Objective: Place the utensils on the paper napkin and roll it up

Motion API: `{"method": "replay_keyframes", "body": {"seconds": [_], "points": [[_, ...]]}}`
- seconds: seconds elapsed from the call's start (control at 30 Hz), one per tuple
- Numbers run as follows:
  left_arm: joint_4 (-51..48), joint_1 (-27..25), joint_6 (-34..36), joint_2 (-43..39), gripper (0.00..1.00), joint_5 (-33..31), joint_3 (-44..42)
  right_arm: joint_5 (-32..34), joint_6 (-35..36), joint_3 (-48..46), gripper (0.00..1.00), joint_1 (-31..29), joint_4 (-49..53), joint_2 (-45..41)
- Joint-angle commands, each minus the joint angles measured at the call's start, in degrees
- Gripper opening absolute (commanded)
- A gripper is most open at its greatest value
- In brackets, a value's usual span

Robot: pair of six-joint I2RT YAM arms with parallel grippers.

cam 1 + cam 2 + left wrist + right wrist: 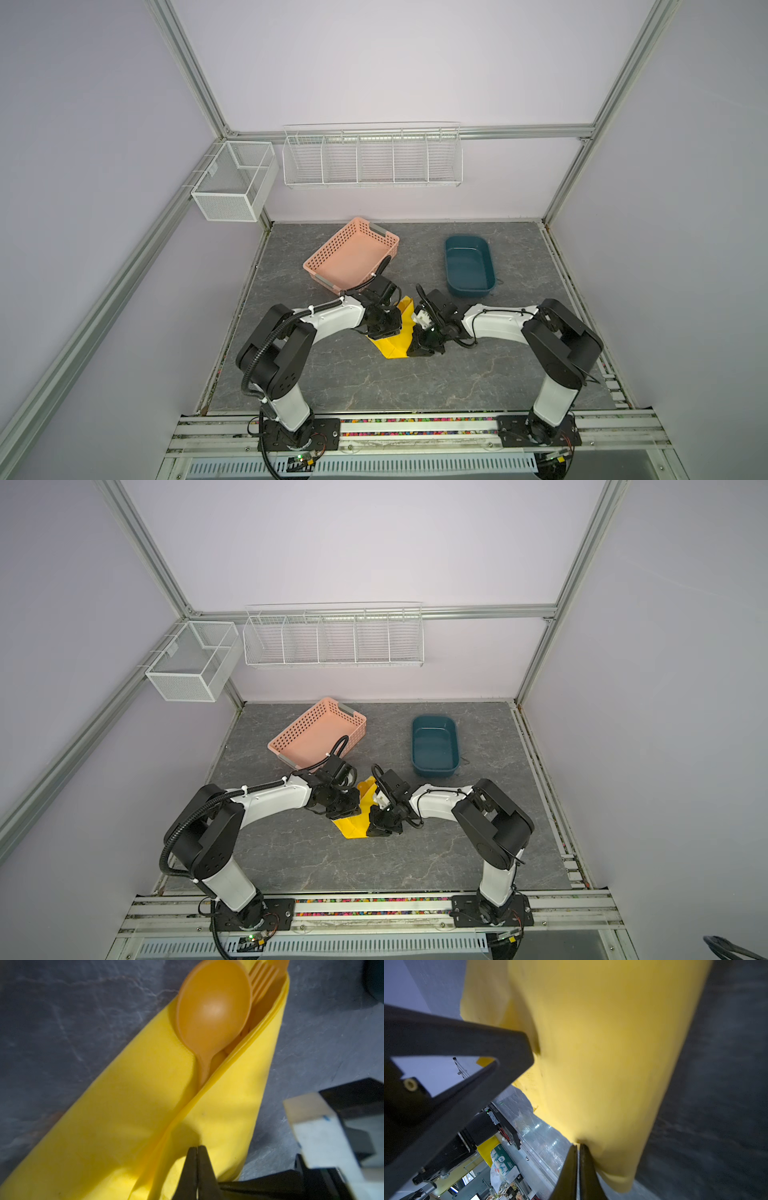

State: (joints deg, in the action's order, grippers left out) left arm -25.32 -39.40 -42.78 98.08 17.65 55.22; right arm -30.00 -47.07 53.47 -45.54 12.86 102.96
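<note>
The paper napkin [116, 1115] hides the handle of the spoon [214, 1007]. The fork [262, 980] is half behind the spoon and runs off the picture's edge.

Napkin [124, 1126] bright yellow; spoon [214, 1007], fork [261, 980] orange; basket [332, 245] pink, perforated; tub [469, 291] teal; tabletop [415, 386] grey, marbled.

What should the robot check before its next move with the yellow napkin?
1. Spoon lies inside the napkin fold: ok.
2. Fork is tucked in beside the spoon: ok.
3. Knife is inside too: cannot tell, it is hidden.
4. Right fingers are pinching the napkin's edge: ok.
5. Left fingers are shut at the napkin, really gripping paper: cannot tell.
</note>
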Motion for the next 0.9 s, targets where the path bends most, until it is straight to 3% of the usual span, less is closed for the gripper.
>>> {"method": "replay_keyframes", "body": {"seconds": [0.0, 0.33, 0.63, 0.87], "points": [[1.8, -0.2, -0.9, 2.1, 0.0, 1.0, -1.1, 2.1, 0.5, -0.1, 0.1, -0.4, 4.2, 0.0], [3.5, -0.2, -0.8, 4.6, 0.0, 2.0, -2.2, 2.0, 0.9, 0.4, 0.1, -0.3, 5.0, -0.8], [3.1, -0.2, -0.7, 4.4, 0.0, 1.2, -2.6, 1.6, 2.0, 1.9, 0.13, 2.3, 7.2, -6.7], [3.4, -0.2, -1.1, 4.0, 0.0, 1.0, -2.9, -0.7, -0.4, 4.2, 0.14, 2.4, 3.1, -3.5]]}}
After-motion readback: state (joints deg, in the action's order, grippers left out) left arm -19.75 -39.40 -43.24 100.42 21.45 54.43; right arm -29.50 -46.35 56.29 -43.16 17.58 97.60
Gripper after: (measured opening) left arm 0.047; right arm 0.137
